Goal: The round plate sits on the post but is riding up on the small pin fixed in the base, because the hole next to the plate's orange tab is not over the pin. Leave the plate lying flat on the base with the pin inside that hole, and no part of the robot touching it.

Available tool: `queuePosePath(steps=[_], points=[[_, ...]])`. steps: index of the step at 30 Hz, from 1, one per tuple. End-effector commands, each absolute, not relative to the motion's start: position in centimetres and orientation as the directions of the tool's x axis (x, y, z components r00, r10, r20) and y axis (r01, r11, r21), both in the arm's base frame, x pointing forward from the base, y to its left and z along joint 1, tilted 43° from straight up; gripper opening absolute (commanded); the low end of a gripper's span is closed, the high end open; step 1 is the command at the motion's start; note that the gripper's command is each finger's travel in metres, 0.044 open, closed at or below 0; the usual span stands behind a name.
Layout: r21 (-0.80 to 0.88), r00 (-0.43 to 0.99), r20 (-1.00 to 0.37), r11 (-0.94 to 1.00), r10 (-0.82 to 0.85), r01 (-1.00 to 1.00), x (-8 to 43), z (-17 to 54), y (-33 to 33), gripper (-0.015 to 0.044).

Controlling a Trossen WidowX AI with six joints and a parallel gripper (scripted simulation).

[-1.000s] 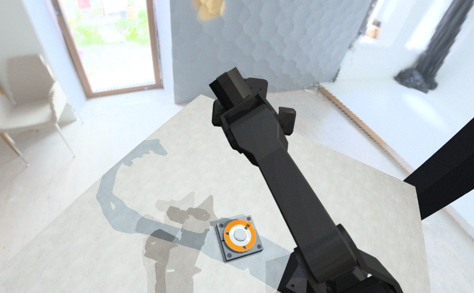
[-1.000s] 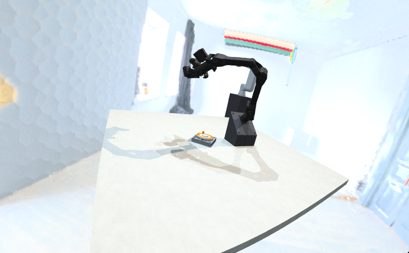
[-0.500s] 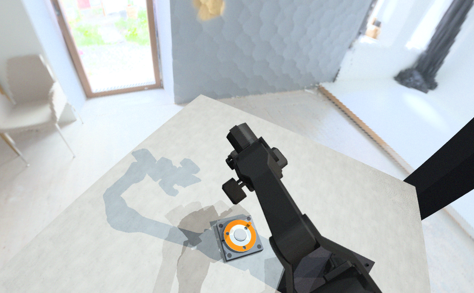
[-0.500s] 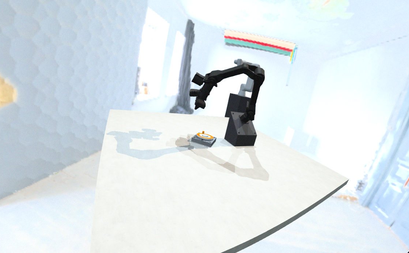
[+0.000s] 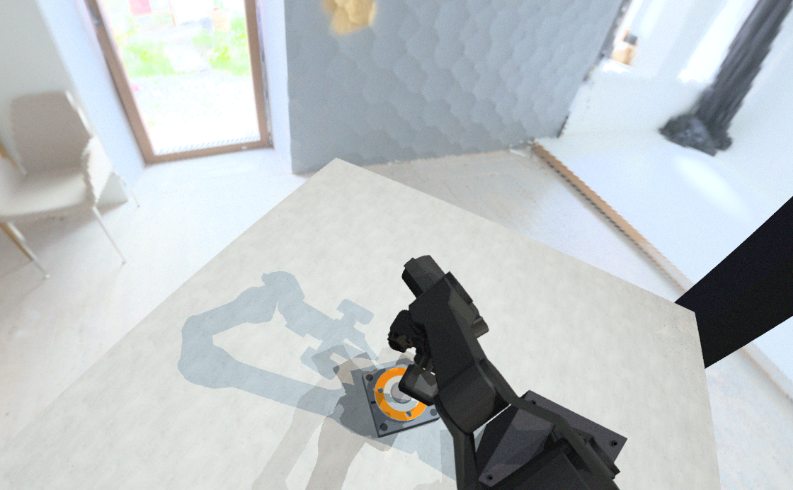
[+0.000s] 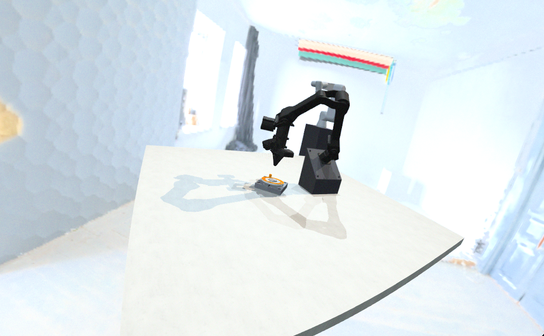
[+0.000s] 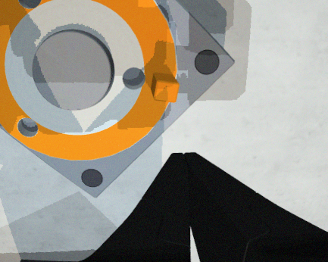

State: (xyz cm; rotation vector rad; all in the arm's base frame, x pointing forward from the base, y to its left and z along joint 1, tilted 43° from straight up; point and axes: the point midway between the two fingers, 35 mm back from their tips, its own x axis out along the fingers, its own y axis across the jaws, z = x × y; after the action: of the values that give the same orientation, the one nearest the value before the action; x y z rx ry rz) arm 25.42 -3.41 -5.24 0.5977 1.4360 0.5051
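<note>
Wrist: plate (image 7: 85, 64) beyond hand (image 7: 188, 158)

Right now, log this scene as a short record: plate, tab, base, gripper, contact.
plate: orange ring plate on the grey square base, around the centre post
tab: small orange block on the plate's rim, facing the base corner hole
hole by tab: dark, pin not clearly visible
gripper: shut, empty, hovering above the plate
contact: none visible from the exterior view
</note>
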Motion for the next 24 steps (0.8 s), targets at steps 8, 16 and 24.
queuePosePath(steps=[8, 16, 24], points=[[0.669, 0.071, -0.742, 0.743, 0.666, 0.018, 25.4, -7.8, -0.6, 0.0000], [0.670, 0.071, -0.741, 0.742, 0.668, 0.018, 25.4, -8.8, 0.3, 0.0000], [0.670, 0.072, -0.741, 0.742, 0.668, 0.017, 26.1, -9.0, 0.1, 0.0000]])
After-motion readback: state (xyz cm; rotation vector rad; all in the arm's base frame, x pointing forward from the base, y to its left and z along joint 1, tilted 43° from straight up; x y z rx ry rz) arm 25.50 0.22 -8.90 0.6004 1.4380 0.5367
